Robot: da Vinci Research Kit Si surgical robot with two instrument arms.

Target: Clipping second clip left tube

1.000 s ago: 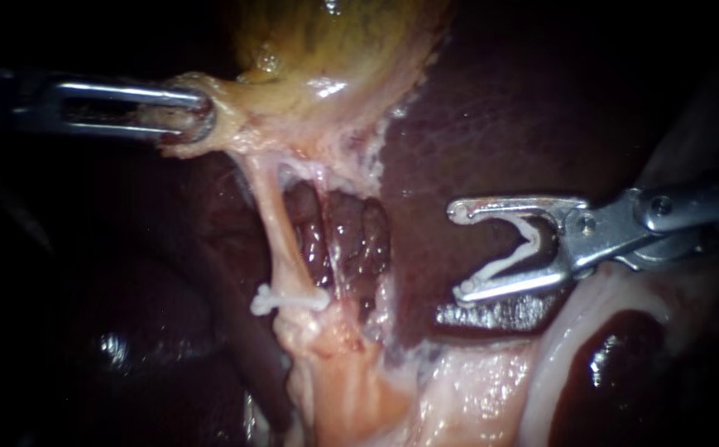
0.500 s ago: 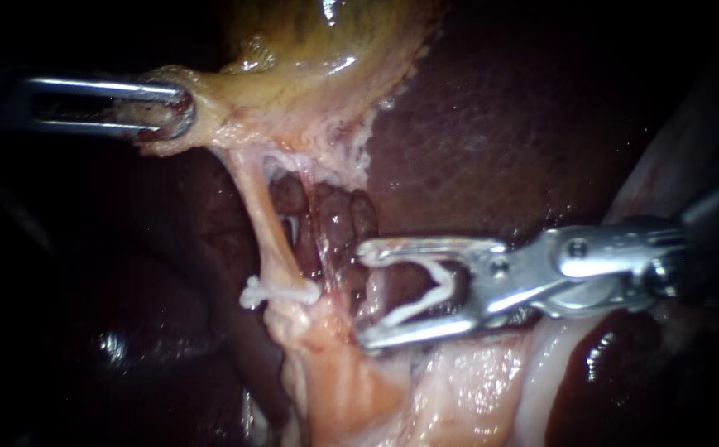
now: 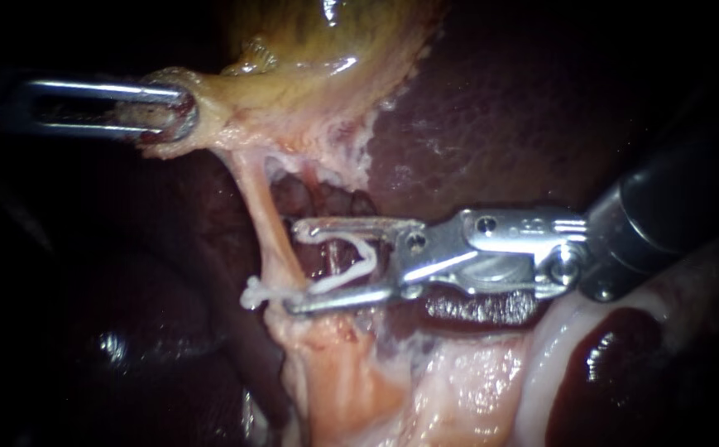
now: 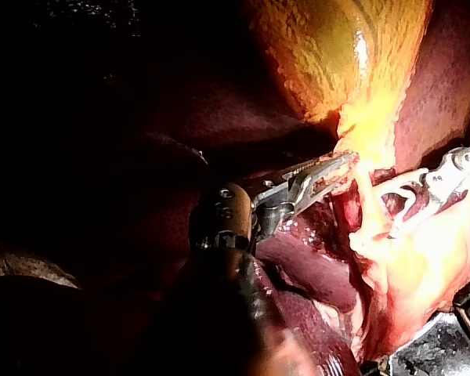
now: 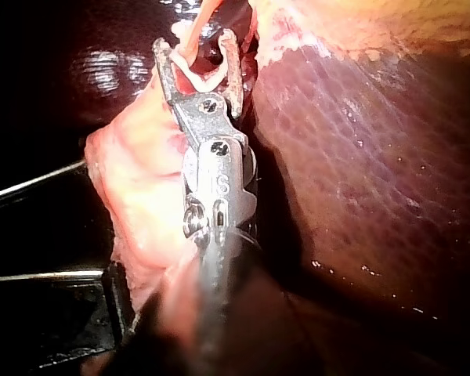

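Observation:
My left instrument (image 3: 169,116) comes in from the left with its jaws shut on the pale lower edge of the yellow gallbladder (image 3: 318,50); the left wrist view shows the same grip (image 4: 337,168). From there the left tube (image 3: 264,215) runs down, stretched thin. A white clip (image 3: 258,294) sits closed across its lower end. My right instrument (image 3: 293,265) reaches in from the right, its jaws standing wide apart with an open white clip (image 3: 351,261) held between them. Their tips lie right beside the tube, just above the closed clip. The right wrist view shows these jaws (image 5: 196,47) at the tube.
Dark red liver (image 3: 500,124) fills the upper right behind the right instrument. Pale fatty tissue (image 3: 458,389) lies below its jaws. A thin strand (image 3: 334,248) crosses behind the open jaws. In the right wrist view, thin metal rods (image 5: 31,184) show beside the shaft.
My right instrument has moved left from over the liver until its clip-bearing jaws reach the left tube. The left instrument's hold on the gallbladder has shifted slightly left.

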